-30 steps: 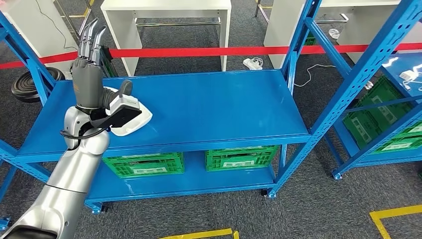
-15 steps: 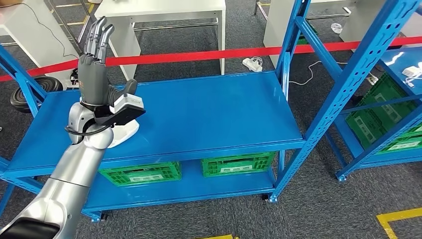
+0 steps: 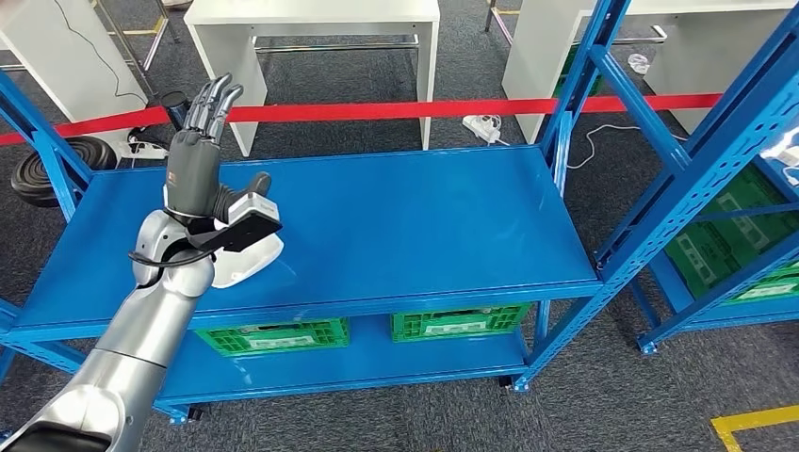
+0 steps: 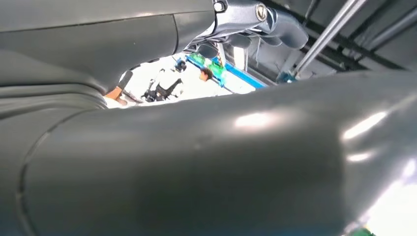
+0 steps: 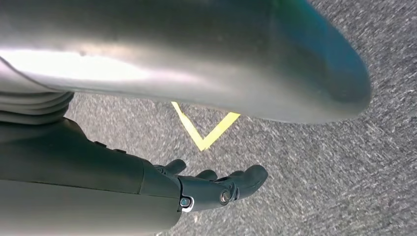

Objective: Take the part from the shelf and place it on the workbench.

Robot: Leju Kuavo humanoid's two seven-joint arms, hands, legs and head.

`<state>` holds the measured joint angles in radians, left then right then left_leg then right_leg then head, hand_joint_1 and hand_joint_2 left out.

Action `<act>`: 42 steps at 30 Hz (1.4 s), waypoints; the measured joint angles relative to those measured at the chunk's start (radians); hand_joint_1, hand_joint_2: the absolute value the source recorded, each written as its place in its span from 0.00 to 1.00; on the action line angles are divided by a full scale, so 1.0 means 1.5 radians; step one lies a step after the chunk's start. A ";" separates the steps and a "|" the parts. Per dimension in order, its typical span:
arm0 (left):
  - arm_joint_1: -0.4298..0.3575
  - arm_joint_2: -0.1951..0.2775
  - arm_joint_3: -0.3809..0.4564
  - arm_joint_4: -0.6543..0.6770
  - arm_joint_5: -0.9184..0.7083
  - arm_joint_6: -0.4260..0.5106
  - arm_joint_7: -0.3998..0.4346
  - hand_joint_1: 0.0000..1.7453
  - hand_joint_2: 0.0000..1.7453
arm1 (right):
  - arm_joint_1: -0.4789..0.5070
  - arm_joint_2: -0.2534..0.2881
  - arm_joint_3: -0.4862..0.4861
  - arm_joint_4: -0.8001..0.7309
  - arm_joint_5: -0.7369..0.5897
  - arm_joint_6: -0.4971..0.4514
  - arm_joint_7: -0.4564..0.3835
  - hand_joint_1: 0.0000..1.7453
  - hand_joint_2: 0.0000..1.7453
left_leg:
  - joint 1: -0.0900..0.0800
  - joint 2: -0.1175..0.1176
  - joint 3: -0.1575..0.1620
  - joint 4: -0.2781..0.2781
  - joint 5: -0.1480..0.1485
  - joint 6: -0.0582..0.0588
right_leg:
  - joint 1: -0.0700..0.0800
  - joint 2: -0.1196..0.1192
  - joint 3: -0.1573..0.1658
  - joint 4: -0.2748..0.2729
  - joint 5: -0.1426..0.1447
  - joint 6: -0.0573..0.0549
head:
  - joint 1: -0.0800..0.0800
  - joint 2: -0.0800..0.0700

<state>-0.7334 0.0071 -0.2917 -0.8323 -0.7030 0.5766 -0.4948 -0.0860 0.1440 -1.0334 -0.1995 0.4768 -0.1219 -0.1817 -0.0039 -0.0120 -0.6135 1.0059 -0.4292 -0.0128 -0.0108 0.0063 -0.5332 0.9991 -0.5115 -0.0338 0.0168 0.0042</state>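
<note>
The white, flat, rounded plastic part (image 3: pixel 243 263) lies on the top deck of the blue steel shelf (image 3: pixel 405 217), near its front left edge, partly hidden behind the robot's wrist. Above it the left hand (image 3: pixel 196 160) is raised, dark fingers straight and spread upward, holding nothing; it hovers over the part rather than touching it. The right hand (image 5: pixel 216 186) hangs at the robot's side over grey carpet with a yellow floor marking (image 5: pixel 204 129), fingers loosely curled and apart, holding nothing.

To my eye the risk is in the reach: the part is flat and sits close to the edge, so a hand coming down off-centre could nudge it over the lip. Green plastic crates (image 3: pixel 273 336) below carry white labels, too small to read.
</note>
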 joint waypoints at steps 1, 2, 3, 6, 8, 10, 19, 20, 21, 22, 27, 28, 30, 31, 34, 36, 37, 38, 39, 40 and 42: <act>0.002 0.004 0.000 0.002 -0.004 -0.003 0.004 0.00 0.00 | 0.000 0.000 0.002 0.000 0.006 0.000 0.005 0.00 0.00 | 0.000 0.000 0.000 0.000 0.000 0.001 | 0.000 0.000 0.001 -0.001 0.000 0.002 | 0.000 0.000; 0.003 0.009 0.000 0.006 -0.007 -0.006 0.007 0.00 0.25 | 0.000 -0.001 0.003 0.000 0.010 -0.001 0.010 0.00 0.00 | 0.000 0.000 0.000 0.000 -0.001 0.002 | 0.000 0.000 0.001 -0.003 0.000 0.005 | 0.000 0.000; 0.002 0.013 0.000 0.010 -0.010 -0.007 0.009 0.00 0.50 | 0.000 -0.001 0.005 0.000 0.014 -0.002 0.013 0.00 0.00 | 0.000 0.000 0.000 0.000 -0.001 0.002 | -0.001 0.000 0.002 -0.004 0.000 0.009 | 0.000 0.000; 0.001 0.020 0.000 0.028 -0.015 -0.008 0.008 0.00 1.00 | 0.000 -0.001 0.012 0.000 0.019 -0.006 0.020 0.00 0.00 | -0.001 0.000 0.000 0.001 -0.001 0.003 | -0.001 0.000 0.002 -0.005 0.001 0.018 | 0.000 0.000; -0.001 0.021 0.000 0.038 -0.022 -0.012 0.008 0.00 1.00 | 0.000 -0.001 0.014 0.000 0.016 -0.011 0.025 0.00 0.00 | 0.000 0.000 0.001 0.001 -0.001 0.003 | -0.001 0.000 0.002 -0.005 0.001 0.019 | 0.000 0.000; -0.006 0.019 0.000 0.049 -0.034 -0.020 0.016 0.00 1.00 | 0.000 -0.001 0.014 0.000 0.013 -0.015 0.030 0.00 0.00 | 0.000 0.001 0.002 0.001 -0.001 0.003 | -0.001 0.000 0.002 -0.005 0.001 0.019 | 0.000 0.000; -0.022 0.007 -0.002 0.074 -0.049 -0.033 0.028 0.00 1.00 | 0.000 -0.001 0.014 0.000 0.009 -0.015 0.031 0.00 0.00 | 0.001 0.002 0.003 0.001 0.000 0.003 | 0.000 0.000 0.002 -0.004 0.001 0.020 | -0.001 0.000; -0.023 0.006 -0.002 0.077 -0.048 -0.036 0.027 0.00 1.00 | 0.000 -0.001 0.014 0.000 0.006 -0.011 0.029 0.00 0.00 | 0.001 0.002 0.003 0.000 0.000 0.003 | 0.000 0.000 0.002 -0.003 0.001 0.020 | -0.001 0.000; -0.024 0.005 -0.002 0.079 -0.048 -0.039 0.027 0.00 1.00 | 0.000 -0.001 0.013 0.000 0.005 -0.004 0.031 0.00 0.00 | 0.001 0.002 0.003 0.000 0.000 0.003 | 0.000 0.000 0.002 -0.003 0.001 0.020 | -0.001 0.000; -0.024 0.004 -0.003 0.081 -0.050 -0.039 0.029 0.00 1.00 | 0.000 -0.001 0.014 0.000 0.006 0.002 0.037 0.00 0.00 | 0.001 0.002 0.003 0.000 0.000 0.003 | 0.000 0.000 0.002 -0.003 0.001 0.020 | -0.001 0.000; -0.023 0.001 -0.007 0.088 -0.064 -0.037 0.049 0.00 1.00 | 0.002 0.010 0.024 0.000 0.040 -0.001 0.085 0.00 0.00 | 0.001 0.002 0.003 0.000 -0.001 0.002 | 0.000 0.000 0.002 -0.003 0.001 0.020 | 0.000 0.000; -0.020 0.002 -0.007 0.089 -0.060 -0.037 0.048 0.00 1.00 | 0.003 0.016 0.026 0.000 0.044 -0.026 0.090 0.00 0.00 | 0.001 0.002 0.003 0.000 -0.001 0.002 | 0.000 0.001 0.002 -0.003 0.001 0.020 | 0.000 0.000; -0.010 0.005 -0.007 0.088 -0.050 -0.040 0.045 0.00 1.00 | 0.004 0.030 0.029 0.000 0.045 -0.084 0.094 0.00 0.00 | 0.001 0.002 0.003 0.000 -0.001 0.002 | 0.000 0.000 0.002 -0.003 0.000 0.019 | 0.000 0.000; -0.004 0.008 -0.007 0.088 -0.045 -0.042 0.043 0.00 1.00 | 0.005 0.036 0.029 0.001 0.046 -0.103 0.094 0.00 0.00 | 0.001 0.002 0.003 0.000 -0.001 0.002 | 0.001 0.000 0.002 -0.003 0.000 0.019 | -0.001 0.000; 0.021 0.014 0.002 0.090 -0.016 -0.028 0.022 0.00 1.00 | 0.008 0.046 0.037 0.001 0.069 -0.114 0.099 0.00 0.00 | 0.001 0.002 0.003 -0.001 -0.001 0.002 | 0.001 0.000 0.002 -0.003 0.000 0.019 | -0.001 0.000; 0.039 0.020 0.015 0.093 0.004 -0.003 0.007 0.00 1.00 | 0.009 0.046 0.047 0.001 0.084 -0.094 0.109 0.00 0.00 | 0.001 0.002 0.003 -0.001 -0.001 0.002 | 0.001 0.000 0.003 -0.003 0.000 0.018 | 0.000 0.000; 0.050 0.024 0.023 0.094 0.010 0.009 0.002 0.00 1.00 | 0.009 0.045 0.050 0.001 0.084 -0.081 0.113 0.00 0.00 | 0.001 0.002 0.003 -0.001 -0.001 0.002 | 0.001 0.001 0.003 -0.003 0.000 0.018 | 0.000 0.000; 0.062 0.029 0.031 0.092 0.013 0.018 0.000 0.00 1.00 | 0.009 0.044 0.051 0.001 0.082 -0.070 0.115 0.00 0.00 | 0.001 0.002 0.003 -0.001 -0.001 0.002 | 0.001 0.001 0.003 -0.003 -0.001 0.018 | 0.000 0.000; 0.074 0.035 0.039 0.089 0.012 0.026 0.000 0.00 1.00 | 0.009 0.043 0.052 0.001 0.078 -0.063 0.116 0.00 0.00 | 0.001 0.003 0.004 -0.001 -0.001 0.001 | 0.001 0.001 0.003 -0.003 -0.001 0.018 | 0.000 0.000; 0.089 0.042 0.048 0.085 0.008 0.031 0.001 0.00 1.00 | 0.009 0.041 0.052 0.001 0.073 -0.061 0.116 0.00 0.00 | 0.001 0.003 0.004 -0.001 -0.001 0.001 | 0.001 0.001 0.003 -0.003 -0.001 0.018 | 0.000 0.000; 0.118 0.057 0.065 0.074 -0.003 0.034 -0.001 0.00 1.00 | 0.009 0.037 0.051 0.001 0.064 -0.054 0.123 0.00 0.00 | 0.001 0.003 0.004 -0.001 -0.002 0.001 | 0.001 0.001 0.003 -0.003 -0.001 0.017 | -0.001 0.000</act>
<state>-0.5558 0.0928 -0.1938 -0.7214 -0.7068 0.6271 -0.4966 -0.0726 0.1992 -0.9566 -0.1984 0.5734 -0.2034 0.0027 -0.0027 -0.0074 -0.6074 1.0047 -0.4316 -0.0113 -0.0100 0.0082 -0.5293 0.9949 -0.5133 -0.0077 0.0160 0.0042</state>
